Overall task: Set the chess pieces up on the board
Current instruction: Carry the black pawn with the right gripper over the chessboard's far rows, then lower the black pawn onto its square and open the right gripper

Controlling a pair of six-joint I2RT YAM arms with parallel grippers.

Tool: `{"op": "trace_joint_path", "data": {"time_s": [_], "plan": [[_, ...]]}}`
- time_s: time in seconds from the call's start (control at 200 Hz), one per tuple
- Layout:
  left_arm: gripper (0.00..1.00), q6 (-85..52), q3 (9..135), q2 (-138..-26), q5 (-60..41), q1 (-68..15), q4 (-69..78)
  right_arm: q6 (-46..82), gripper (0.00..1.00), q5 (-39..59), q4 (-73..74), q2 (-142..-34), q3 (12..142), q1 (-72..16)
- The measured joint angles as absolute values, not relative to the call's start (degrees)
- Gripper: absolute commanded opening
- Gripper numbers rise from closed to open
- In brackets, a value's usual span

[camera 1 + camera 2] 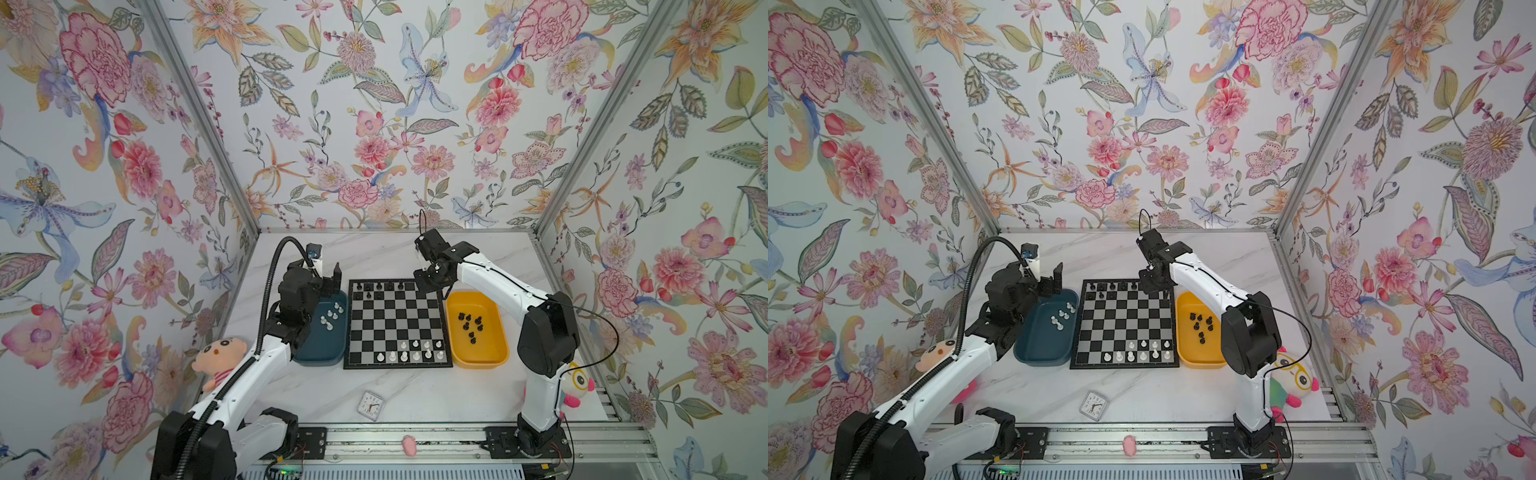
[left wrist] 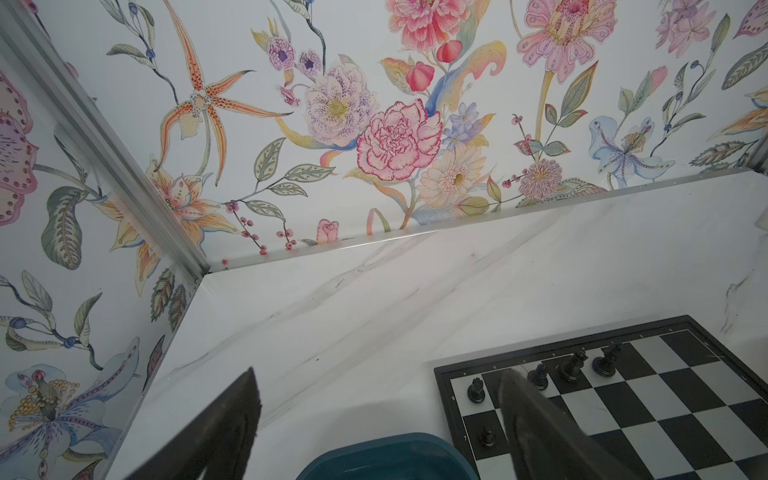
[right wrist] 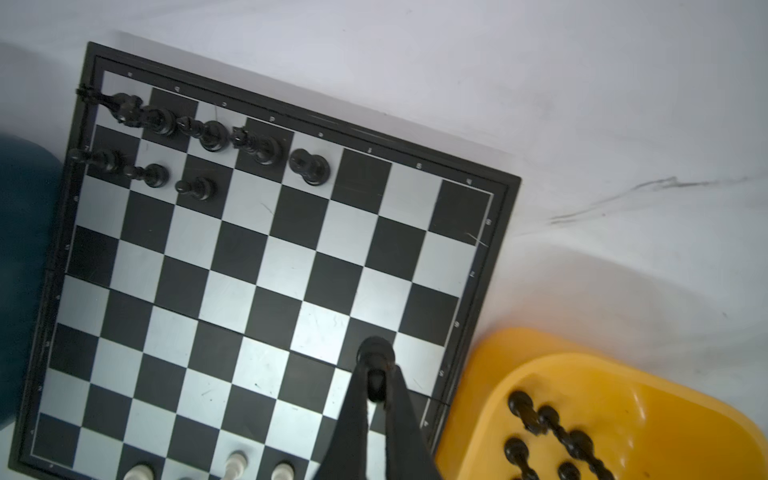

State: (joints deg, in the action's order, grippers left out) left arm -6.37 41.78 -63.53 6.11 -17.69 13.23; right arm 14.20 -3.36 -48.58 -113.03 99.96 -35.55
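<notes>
Ideally the right gripper (image 3: 377,368), clamped on a black piece (image 3: 375,351), sets it upright on the board (image 3: 266,266), centred in a back-row square; left gripper (image 2: 380,372) gapes empty.

The board (image 3: 266,266) bears small pale marks on its black border (image 3: 299,114): letters along the edge nearest the black pieces (image 3: 212,135) (d and e clearest) and numbers down both side edges, 7 and 8 among them. The clock (image 1: 370,405) beyond the board's opposite edge is too small to read.
</notes>
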Motion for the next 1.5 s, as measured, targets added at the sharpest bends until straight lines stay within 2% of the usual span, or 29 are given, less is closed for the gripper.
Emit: {"op": "trace_joint_path", "data": {"time_s": [0.385, 0.826, 1.496], "plan": [[0.92, -5.3, 40.8, -63.0, 6.7, -17.7, 13.3, 14.2, 0.07, -0.4, -48.8, -123.9, 111.8, -40.2], [0.92, -4.9, 40.3, -62.2, 6.9, -17.7, 13.3, 14.2, 0.07, 0.6, -49.0, -132.8, 118.9, -41.6], [0.92, -4.9, 40.1, -62.0, 6.9, -17.7, 13.3, 14.2, 0.09, -2.3, -48.9, -136.6, 121.8, -41.9]]}}
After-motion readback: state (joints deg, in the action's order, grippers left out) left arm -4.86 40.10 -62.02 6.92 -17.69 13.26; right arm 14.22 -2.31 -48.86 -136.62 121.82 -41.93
